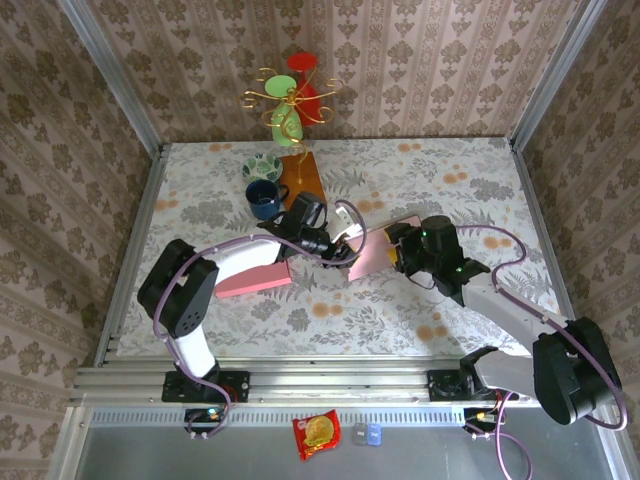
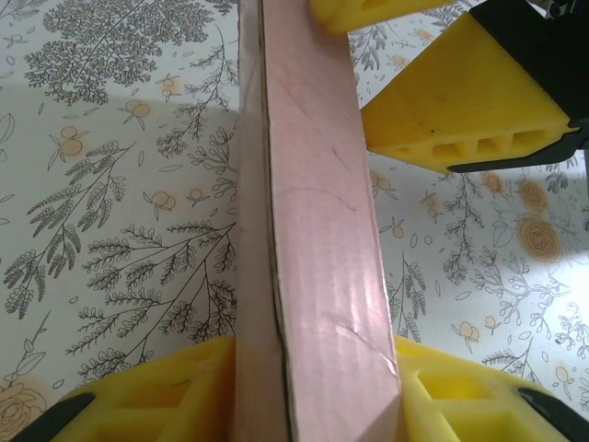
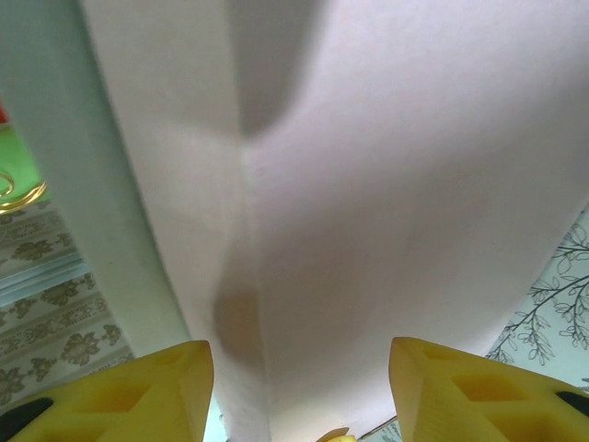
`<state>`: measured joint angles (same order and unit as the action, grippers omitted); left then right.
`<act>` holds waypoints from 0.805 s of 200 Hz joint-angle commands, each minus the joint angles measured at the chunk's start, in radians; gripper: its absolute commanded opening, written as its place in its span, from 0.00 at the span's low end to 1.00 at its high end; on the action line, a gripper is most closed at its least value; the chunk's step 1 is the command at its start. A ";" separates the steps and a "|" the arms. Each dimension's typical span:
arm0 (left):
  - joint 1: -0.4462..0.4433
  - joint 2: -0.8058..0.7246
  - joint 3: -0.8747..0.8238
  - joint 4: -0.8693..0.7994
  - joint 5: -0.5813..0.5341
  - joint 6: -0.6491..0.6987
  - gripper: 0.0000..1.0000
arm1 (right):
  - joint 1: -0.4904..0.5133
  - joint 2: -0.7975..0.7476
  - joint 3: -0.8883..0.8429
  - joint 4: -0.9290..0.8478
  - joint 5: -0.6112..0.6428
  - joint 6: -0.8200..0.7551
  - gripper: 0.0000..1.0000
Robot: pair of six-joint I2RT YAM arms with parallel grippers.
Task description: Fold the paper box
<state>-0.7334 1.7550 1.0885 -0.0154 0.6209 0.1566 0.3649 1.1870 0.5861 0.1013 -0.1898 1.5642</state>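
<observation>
Holding: the left gripper [image 1: 338, 240] was clamped on the paper box [image 1: 372, 255]; in the left wrist view both yellow fingers [image 2: 138, 396] pressed its two sides.
Paper box: one, pink, at the middle of the surface [image 1: 450, 170]. It stood on a narrow edge in the left wrist view [image 2: 313, 230]. In the top view pink card showed at 3 o'clock and at 8 o'clock of the left gripper.
Right gripper: its fingers were apart [image 1: 397, 250]. In the left wrist view the patterned surface showed between them, and the tip of one finger [image 2: 460, 110] touched the box's side at 2 o'clock.
Right wrist view: two yellow fingers [image 3: 120, 387] stood at the bottom corners, with the pale pink card [image 3: 368, 184] broad between them.
Arms: two, meeting at the box from 8 o'clock and 4 o'clock.
Blue mug: one [image 1: 265, 198], at 11 o'clock of the box, near it.
Patterned bowl: one [image 1: 262, 166], just beyond the mug at 12 o'clock.
Brown board: one [image 1: 303, 178], just beside the mug at 2 o'clock.
Gold wire stand: one [image 1: 292, 100], at the surface's 12 o'clock edge, with one red and one green disc.
Red packet: one [image 1: 316, 435], on the ledge at 6 o'clock, well apart from the box.
</observation>
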 commanded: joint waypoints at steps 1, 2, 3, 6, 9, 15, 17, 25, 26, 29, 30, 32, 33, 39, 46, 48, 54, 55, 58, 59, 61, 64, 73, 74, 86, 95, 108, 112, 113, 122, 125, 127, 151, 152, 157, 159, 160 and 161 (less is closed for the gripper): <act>-0.010 0.027 0.013 -0.055 -0.024 0.007 0.41 | 0.007 0.022 0.022 -0.049 0.010 -0.026 0.52; -0.010 0.027 0.014 -0.055 -0.024 0.006 0.41 | 0.007 0.024 0.021 -0.050 0.010 -0.026 0.52; -0.011 0.027 0.014 -0.055 -0.024 0.007 0.41 | 0.006 0.024 0.020 -0.051 0.009 -0.026 0.52; -0.009 0.027 0.015 -0.055 -0.025 0.009 0.41 | 0.007 0.027 0.017 -0.053 0.008 -0.027 0.51; -0.010 0.026 0.016 -0.055 -0.027 0.009 0.41 | 0.008 0.029 0.014 -0.054 0.007 -0.027 0.51; -0.011 0.026 0.015 -0.057 -0.029 0.012 0.42 | 0.006 0.032 0.008 -0.055 0.007 -0.023 0.49; -0.011 0.026 0.014 -0.057 -0.029 0.012 0.42 | 0.006 0.033 0.007 -0.054 0.007 -0.021 0.49; -0.012 0.026 0.016 -0.057 -0.032 0.016 0.42 | 0.006 0.035 -0.001 -0.055 0.007 -0.017 0.48; -0.012 0.025 0.014 -0.057 -0.032 0.016 0.42 | 0.005 0.036 -0.001 -0.054 0.007 -0.016 0.48; -0.013 0.025 0.013 -0.058 -0.034 0.019 0.42 | 0.006 0.037 -0.003 -0.055 0.007 -0.015 0.47; -0.013 0.024 0.013 -0.058 -0.034 0.019 0.43 | 0.005 0.037 -0.003 -0.054 0.008 -0.015 0.47; -0.013 0.024 0.014 -0.058 -0.035 0.021 0.43 | 0.005 0.038 -0.003 -0.055 0.009 -0.014 0.47; -0.013 0.024 0.013 -0.058 -0.036 0.021 0.43 | 0.006 0.038 -0.003 -0.055 0.009 -0.015 0.47; -0.014 0.023 0.013 -0.057 -0.040 0.020 0.43 | 0.005 0.040 -0.003 -0.059 0.010 -0.015 0.47; -0.014 0.022 0.010 -0.057 -0.039 0.021 0.44 | 0.005 0.042 -0.001 -0.069 0.012 -0.017 0.46; -0.015 0.021 0.010 -0.057 -0.040 0.021 0.44 | 0.005 0.043 0.000 -0.072 0.012 -0.017 0.46; -0.016 0.023 0.009 -0.057 -0.042 0.023 0.44 | 0.006 0.046 0.001 -0.079 0.012 -0.017 0.45; -0.017 0.021 0.008 -0.057 -0.042 0.023 0.44 | 0.005 0.046 0.002 -0.080 0.013 -0.017 0.45; -0.017 0.020 0.008 -0.057 -0.044 0.025 0.44 | 0.005 0.047 0.003 -0.083 0.012 -0.016 0.45; -0.017 0.020 0.008 -0.057 -0.046 0.025 0.44 | 0.005 0.047 0.003 -0.084 0.012 -0.017 0.44; -0.018 0.020 0.006 -0.056 -0.046 0.026 0.44 | 0.005 0.049 0.004 -0.087 0.011 -0.017 0.44; -0.017 0.019 0.006 -0.057 -0.047 0.027 0.44 | 0.006 0.049 0.004 -0.092 0.010 -0.016 0.44; -0.019 0.017 0.003 -0.053 -0.051 0.026 0.45 | 0.005 0.052 0.009 -0.117 0.009 -0.015 0.42; -0.018 0.017 0.003 -0.052 -0.051 0.026 0.45 | 0.005 0.052 0.010 -0.120 0.009 -0.015 0.42; -0.023 0.014 0.001 -0.049 -0.061 0.028 0.45 | 0.005 0.052 0.013 -0.150 0.007 -0.012 0.40; -0.025 0.011 -0.001 -0.045 -0.071 0.028 0.45 | 0.005 0.050 0.015 -0.178 0.010 -0.009 0.39; -0.030 0.009 -0.003 -0.040 -0.082 0.028 0.45 | 0.005 0.046 0.010 -0.196 0.012 -0.002 0.38; -0.031 0.008 -0.004 -0.037 -0.085 0.028 0.45 | 0.005 0.045 0.008 -0.198 0.013 0.001 0.38; -0.031 0.008 -0.004 -0.037 -0.086 0.028 0.45 | 0.005 0.045 0.008 -0.199 0.013 0.002 0.38; -0.034 0.005 -0.007 -0.032 -0.091 0.028 0.45 | 0.005 0.040 0.009 -0.213 0.015 0.006 0.37; -0.035 0.005 -0.008 -0.032 -0.093 0.028 0.45 | 0.005 0.040 0.009 -0.215 0.015 0.008 0.37; -0.034 0.003 -0.009 -0.030 -0.094 0.028 0.45 | 0.005 0.039 0.009 -0.216 0.015 0.008 0.37; -0.043 -0.003 -0.012 -0.024 -0.110 0.031 0.45 | 0.005 0.038 0.021 -0.242 0.013 0.005 0.36; -0.043 -0.003 -0.013 -0.024 -0.112 0.031 0.45 | 0.005 0.038 0.021 -0.244 0.013 0.005 0.36; -0.044 -0.004 -0.012 -0.024 -0.117 0.032 0.45 | 0.006 0.040 0.023 -0.247 0.011 0.005 0.35; -0.045 -0.004 -0.013 -0.024 -0.117 0.032 0.45 | 0.005 0.041 0.024 -0.249 0.010 0.005 0.35; -0.045 -0.005 -0.013 -0.025 -0.118 0.032 0.45 | 0.006 0.041 0.025 -0.250 0.009 0.006 0.35; -0.045 -0.005 -0.014 -0.025 -0.119 0.032 0.45 | 0.005 0.042 0.025 -0.250 0.009 0.005 0.35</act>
<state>-0.7696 1.7611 1.0878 -0.0410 0.5320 0.1646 0.3649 1.2091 0.6197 0.0330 -0.1902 1.5608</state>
